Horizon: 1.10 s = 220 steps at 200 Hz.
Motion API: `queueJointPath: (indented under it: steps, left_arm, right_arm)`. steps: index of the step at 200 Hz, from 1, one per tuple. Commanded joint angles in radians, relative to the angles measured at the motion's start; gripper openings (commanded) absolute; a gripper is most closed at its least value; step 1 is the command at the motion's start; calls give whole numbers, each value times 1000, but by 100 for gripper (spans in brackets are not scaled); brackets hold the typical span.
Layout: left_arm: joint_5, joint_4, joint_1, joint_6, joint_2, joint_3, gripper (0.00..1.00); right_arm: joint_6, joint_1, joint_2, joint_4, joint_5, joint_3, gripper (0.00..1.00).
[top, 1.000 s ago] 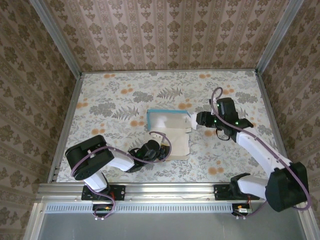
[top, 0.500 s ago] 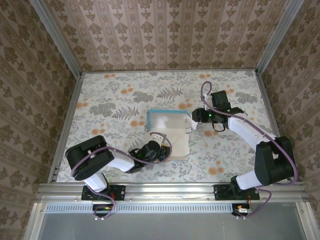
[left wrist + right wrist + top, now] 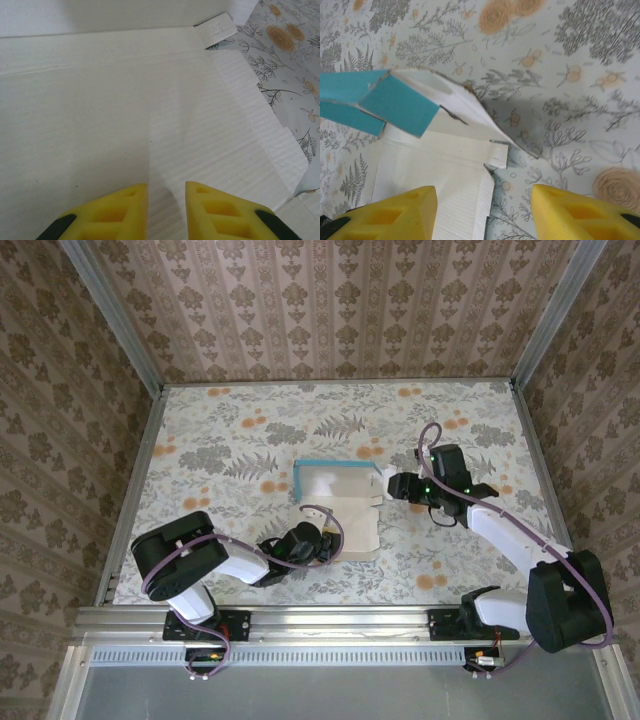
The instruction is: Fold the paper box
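Bases of both arms sit at the near edge of the table [image 3: 230, 440], which is covered in a pale floral print. From there the left arm [image 3: 200, 560] lies low and reaches right, putting the left gripper [image 3: 322, 544] at the near left part of the paper box [image 3: 340, 505]. In the left wrist view its yellow fingers [image 3: 125, 205] stand a narrow gap apart over the ribbed white inside of the card [image 3: 100, 100], with nothing seen between them; whether the tips touch the sheet I cannot tell.

The paper box lies just left of the table's middle, white side up, its near panel spread flat. The far wall is raised and shows a turquoise rim along the far and left edges.

The right arm [image 3: 520, 540] comes in from the right. The right gripper [image 3: 392, 486] is at the box's far right corner with its jaws spread wide and released, holding nothing. In its wrist view [image 3: 482, 192] a turquoise flap [image 3: 395, 100] stands folded up ahead and to the left, with a small white tab [image 3: 496, 154] beside bare cloth.

Beyond the table rise the patterned brown walls [image 3: 330, 310]
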Motion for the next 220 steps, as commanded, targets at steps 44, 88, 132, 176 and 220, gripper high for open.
queueJointPath:
  steps: [44, 88, 132, 176, 220]
  left_arm:
    - [-8, -41, -10, -15, -18, -20, 25]
    - [-2, -67, -6, -20, -17, 0, 27]
    - [0, -142, -5, -20, -73, 5, 31]
    - [7, -175, -3, -10, -87, 16, 33]
    - [23, -113, -4, -24, -31, 8, 33]
  right_arm:
    - [205, 111, -141, 158, 79, -184, 57]
    - [299, 146, -106, 266, 88, -258, 59]
    - [351, 162, -62, 347, 70, -276, 67]
    - [385, 190, 17, 447, 50, -277, 78]
    - [402, 216, 101, 565, 94, -275, 78]
